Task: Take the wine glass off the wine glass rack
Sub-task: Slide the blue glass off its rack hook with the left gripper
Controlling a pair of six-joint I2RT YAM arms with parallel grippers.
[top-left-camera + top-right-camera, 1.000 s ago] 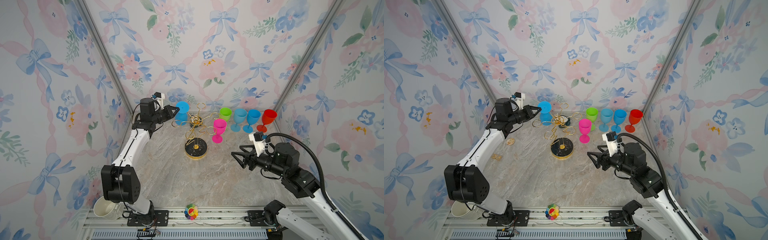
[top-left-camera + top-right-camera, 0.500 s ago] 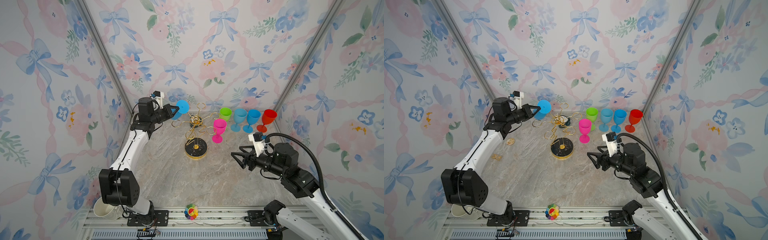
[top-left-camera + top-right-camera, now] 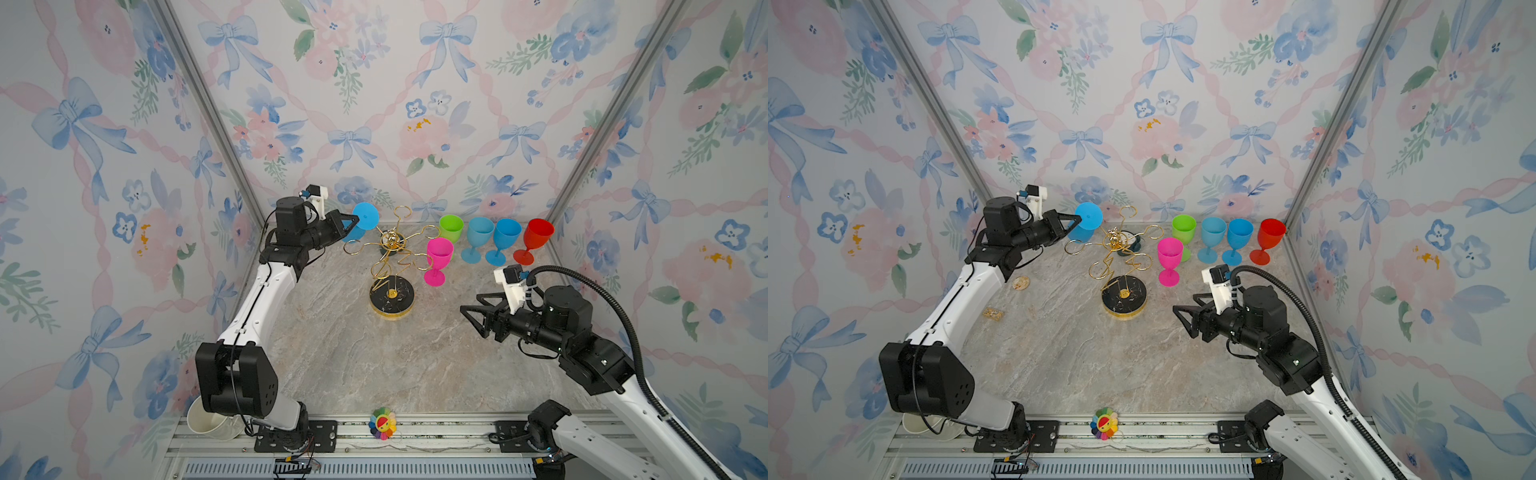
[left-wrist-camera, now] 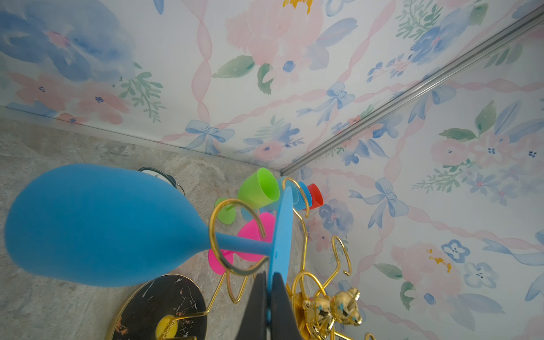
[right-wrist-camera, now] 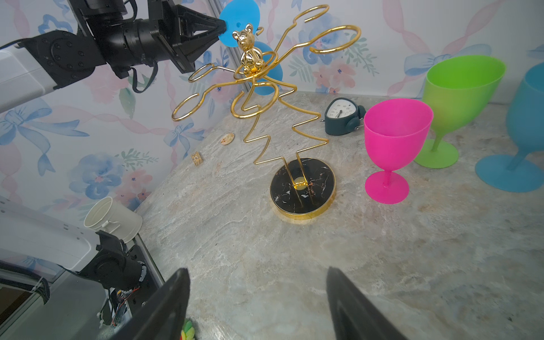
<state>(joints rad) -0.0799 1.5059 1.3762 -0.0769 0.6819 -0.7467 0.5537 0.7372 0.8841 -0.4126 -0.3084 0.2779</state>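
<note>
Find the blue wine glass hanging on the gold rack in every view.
Top view: blue wine glass upper centre, left of the wine glass rack.
Top view: the glass, same spot, further left.
Left wrist: its bowl looms close, stem threaded through the rack.
Right wrist: its foot behind the rack's top, pinched by the left hand.
Shared landmark: the rack's black round base.

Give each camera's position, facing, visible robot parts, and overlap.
Both top views: high up front, looking down at the wine glass rack; both arms, left gripper and right gripper show.
Left wrist: on the left arm, facing the blue wine glass in a rack loop; own shut gripper shows.
Right wrist: on the right arm, facing rack and left gripper; own open gripper shows.
Shared by all: rack, blue wine glass.
</note>
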